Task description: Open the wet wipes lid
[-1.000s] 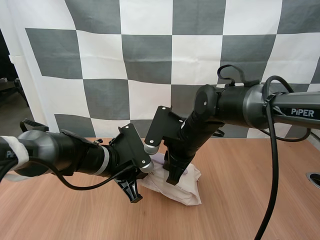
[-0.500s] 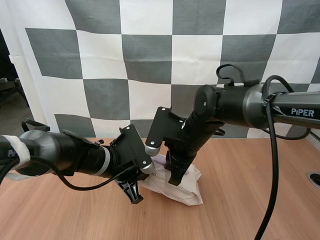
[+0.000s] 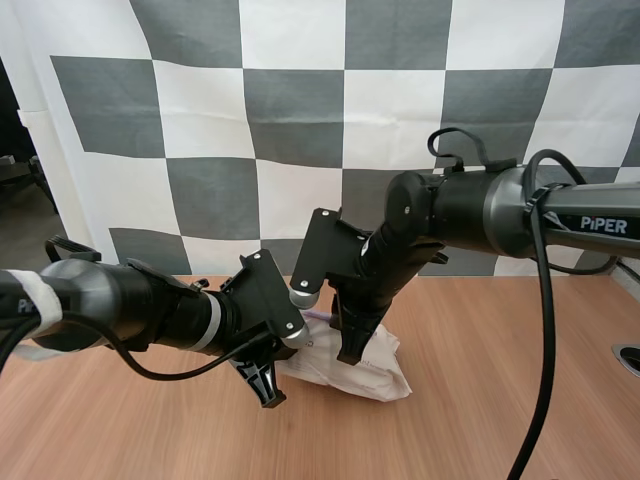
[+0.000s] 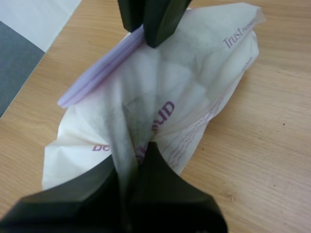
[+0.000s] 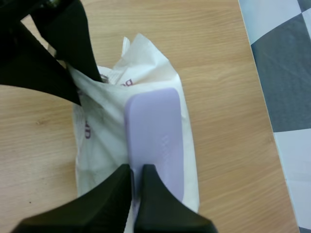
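Pack of wet wipes (image 3: pixel 378 368) lies on the worktop (image 3: pixel 500 410), between our two pincers and touched by both. We note the left pincer (image 3: pixel 266 388) at the pack's left end, low over the wood. The right pincer (image 3: pixel 350 345) comes down onto the pack's top just beside it.

High view: both arms cross in front of the pack, so we see its white wrapper mainly to the right of the right pincer; the grips themselves are hidden.

Left wrist view: the wrapper's crumpled end, with purple print, runs up between our left fingers (image 4: pixel 92 194). The lilac lid (image 4: pixel 99 75) shows edge-on, its far end meeting the right pincer's tips.

Right wrist view: the lid shows face-on, a rounded lilac panel along the pack's top. The left pincer sits at the pack's far end.

Left pincer: clenched, a fold of wrapper pinched between the tips.

Right pincer: closed down to a narrow slit, tips clamped on the near edge of the lid. We cannot tell whether the lid is lifted off the wrapper.
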